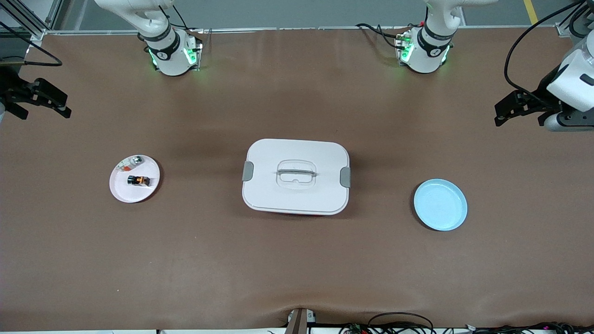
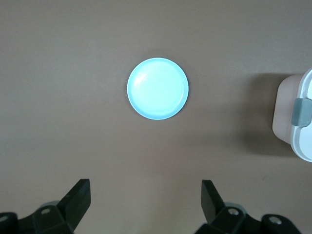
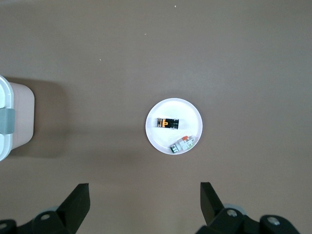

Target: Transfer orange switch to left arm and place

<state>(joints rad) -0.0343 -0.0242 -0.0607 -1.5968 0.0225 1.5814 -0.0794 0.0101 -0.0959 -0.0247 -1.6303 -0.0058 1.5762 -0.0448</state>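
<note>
Brown mat [image 1: 297, 269] covers table; grey floor at edge.

White plate [image 1: 121, 191] with clear-grey piece [image 1: 131, 162]; blue plate [image 1: 440, 204]; brown table [image 1: 297, 269].

Both wrist views cut off the box [image 2: 298, 114]; the clear-grey piece [image 1: 131, 162] is too small to read.
</note>
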